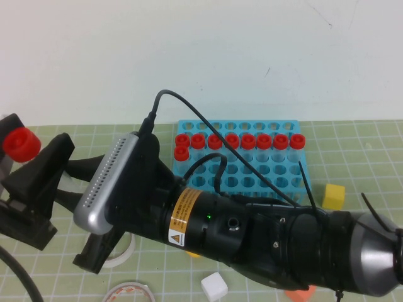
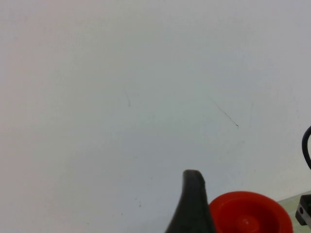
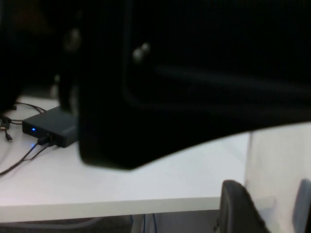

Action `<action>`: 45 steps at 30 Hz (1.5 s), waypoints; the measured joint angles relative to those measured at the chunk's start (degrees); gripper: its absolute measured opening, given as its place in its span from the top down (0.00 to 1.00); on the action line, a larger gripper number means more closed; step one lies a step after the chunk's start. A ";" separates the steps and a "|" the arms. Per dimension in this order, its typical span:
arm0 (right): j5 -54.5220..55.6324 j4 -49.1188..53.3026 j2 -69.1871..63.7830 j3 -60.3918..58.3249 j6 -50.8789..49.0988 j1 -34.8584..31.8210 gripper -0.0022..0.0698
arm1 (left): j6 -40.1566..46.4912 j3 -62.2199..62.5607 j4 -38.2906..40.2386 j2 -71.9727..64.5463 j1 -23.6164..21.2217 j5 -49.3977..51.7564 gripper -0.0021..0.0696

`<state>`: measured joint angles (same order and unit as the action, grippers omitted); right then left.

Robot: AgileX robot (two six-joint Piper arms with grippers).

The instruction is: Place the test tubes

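Note:
A blue tube rack (image 1: 184, 129) stands at the back of the green mat. Several red-capped test tubes (image 1: 239, 140) stand in a row in front of its empty rear row, and one more sits in the next row at the left. At the far left another test tube, with a red cap (image 1: 21, 143), is held upright off the table. My right gripper (image 1: 19, 189) reaches across to it and is shut on its pale body (image 3: 277, 170). My left gripper (image 2: 238, 218) is under the same cap (image 2: 250, 213) and closed. One left finger (image 2: 192, 199) shows beside the cap; the other is hidden.
My right arm (image 1: 252, 233) lies across the front of the mat and hides the rack's front rows. A yellow cube (image 1: 334, 195), a white cube (image 1: 214, 287), an orange piece (image 1: 301, 294) and two tape rolls (image 1: 123, 253) lie near the front.

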<state>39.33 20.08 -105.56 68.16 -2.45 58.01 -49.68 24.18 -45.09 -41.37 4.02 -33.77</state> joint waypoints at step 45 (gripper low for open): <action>-33.26 -2.31 19.16 -0.44 4.35 0.00 0.30 | -4.85 0.00 -6.86 0.00 0.00 2.03 0.61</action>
<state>6.07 17.77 -86.40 67.72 1.91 58.01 -54.52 24.18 -51.95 -41.37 4.02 -31.74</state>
